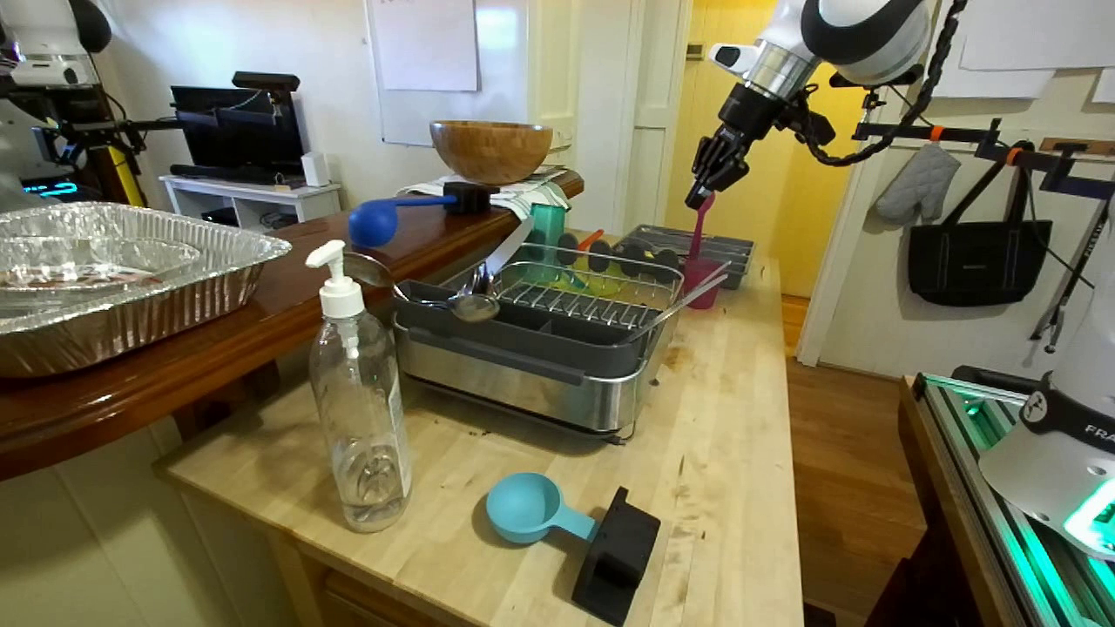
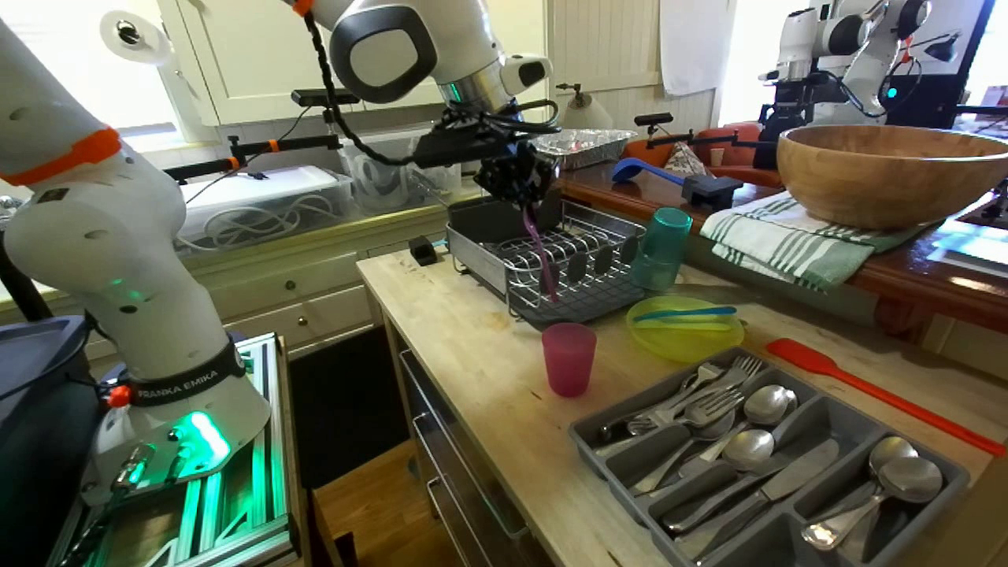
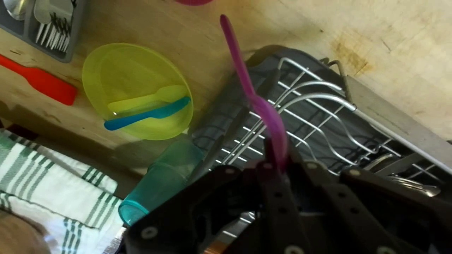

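Hanging from the jaws: one pink utensil (image 3: 261, 104), handle down. Jaws clamped together on its broad upper end, which they partly hide; spoon or knife, cannot tell. Held in midair near the end of one dish rack (image 1: 514, 394), apart from one pink cup (image 2: 568, 361) on the counter (image 2: 465, 339). Right of the cup, in an exterior view: one yellow dish (image 2: 677, 344) holding two pieces, a blue utensil (image 2: 685, 313) and a yellow utensil (image 3: 155, 97); one teal tumbler (image 2: 660, 252) just beyond; one red spatula (image 2: 850, 376); one grey cutlery tray (image 2: 772, 543), near, contents overlapping, count unsure. Wrist view cuts cup to a sliver, tray to a corner.
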Robot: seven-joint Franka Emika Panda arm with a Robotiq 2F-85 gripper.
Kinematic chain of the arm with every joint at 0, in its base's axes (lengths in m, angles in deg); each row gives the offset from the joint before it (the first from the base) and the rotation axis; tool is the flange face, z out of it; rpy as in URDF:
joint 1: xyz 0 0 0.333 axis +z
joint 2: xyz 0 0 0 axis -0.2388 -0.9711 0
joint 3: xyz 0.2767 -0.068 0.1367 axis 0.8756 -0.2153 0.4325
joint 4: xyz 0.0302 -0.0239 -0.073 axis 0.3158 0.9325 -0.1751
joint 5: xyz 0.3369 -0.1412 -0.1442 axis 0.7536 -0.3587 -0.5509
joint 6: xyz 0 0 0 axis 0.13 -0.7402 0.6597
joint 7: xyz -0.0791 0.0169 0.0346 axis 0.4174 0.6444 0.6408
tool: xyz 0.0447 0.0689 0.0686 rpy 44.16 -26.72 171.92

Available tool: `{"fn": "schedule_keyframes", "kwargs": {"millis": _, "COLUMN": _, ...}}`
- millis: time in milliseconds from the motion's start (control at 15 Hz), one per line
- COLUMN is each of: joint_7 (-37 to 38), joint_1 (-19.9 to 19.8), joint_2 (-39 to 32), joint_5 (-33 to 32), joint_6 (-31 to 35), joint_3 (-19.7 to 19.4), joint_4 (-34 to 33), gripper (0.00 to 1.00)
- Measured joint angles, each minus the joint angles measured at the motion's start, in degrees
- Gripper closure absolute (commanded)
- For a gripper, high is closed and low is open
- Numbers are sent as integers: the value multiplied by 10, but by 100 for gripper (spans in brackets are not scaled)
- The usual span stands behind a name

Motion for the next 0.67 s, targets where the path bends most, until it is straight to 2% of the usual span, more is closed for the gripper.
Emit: {"fn": "schedule_keyframes", "kwargs": {"millis": 667, "joint_7": -10, "joint_1": 26, "joint_2": 2, "joint_5": -28, "joint_6": 21, "joint_3": 3, "joint_4": 81, "gripper": 98}}
